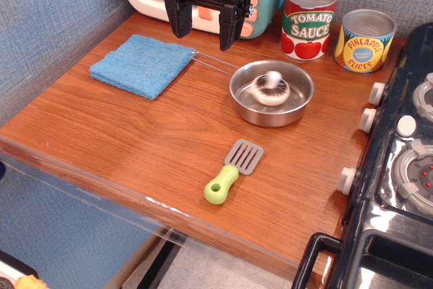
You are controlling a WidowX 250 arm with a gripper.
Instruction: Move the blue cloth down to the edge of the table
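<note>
Blue cloth (143, 65): folded, light-blue terry square, lying flat in the frame's upper left on the table (135, 140), a reddish-brown wood-grain top. Gripper (202, 28): hanging above the cloth's far corner, jaws spread wide, gripping nothing. Blue-grey textured wall (40, 32) running along the left.

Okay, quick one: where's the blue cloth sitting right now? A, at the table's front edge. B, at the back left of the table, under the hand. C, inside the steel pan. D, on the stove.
B: the blue cloth lies flat at the table's back left, just below the open hand.
</note>
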